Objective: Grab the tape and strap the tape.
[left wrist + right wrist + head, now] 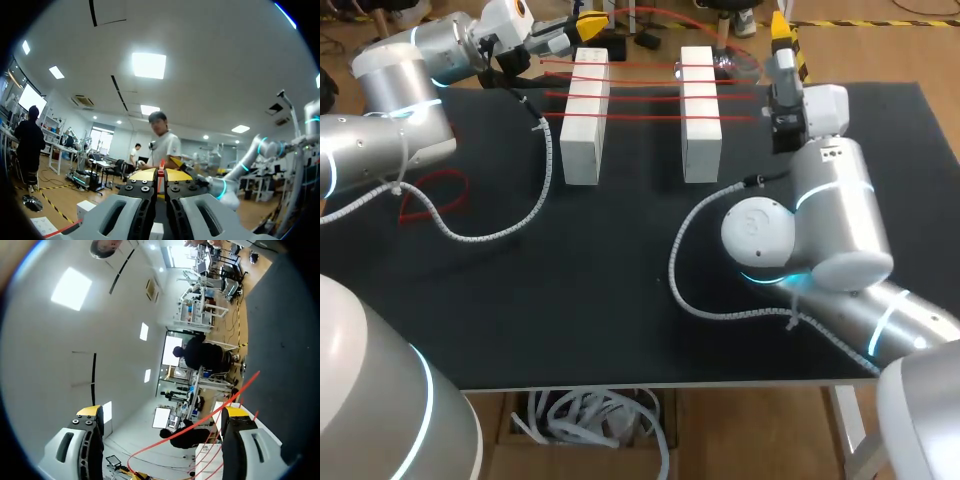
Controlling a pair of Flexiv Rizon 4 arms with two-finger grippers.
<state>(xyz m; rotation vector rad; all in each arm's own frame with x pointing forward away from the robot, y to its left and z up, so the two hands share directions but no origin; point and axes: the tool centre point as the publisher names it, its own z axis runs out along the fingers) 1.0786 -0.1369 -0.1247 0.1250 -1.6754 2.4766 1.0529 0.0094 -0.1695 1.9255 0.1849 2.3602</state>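
Note:
Red tape (pixel 640 96) runs in several lines across two upright white blocks (pixel 585 115) (pixel 701 112) at the back of the black table. My left gripper (pixel 588 22) hovers beyond the left block's far end, shut on the thin red tape end (pixel 161 167), which sticks up between its yellow tips (pixel 161 175). My right gripper (pixel 780 30) is raised to the right of the right block, open wide. In the right wrist view its fingers (pixel 89 415) stand far apart and a red tape strand (pixel 202 421) crosses the space ahead of them without touching them.
A loose red loop (pixel 428 196) lies on the table (pixel 620 300) at the left. Grey corrugated cables (pixel 535 205) (pixel 678 270) trail from both arms over the mat. A shiny metal stool base sits on the floor beyond the far edge.

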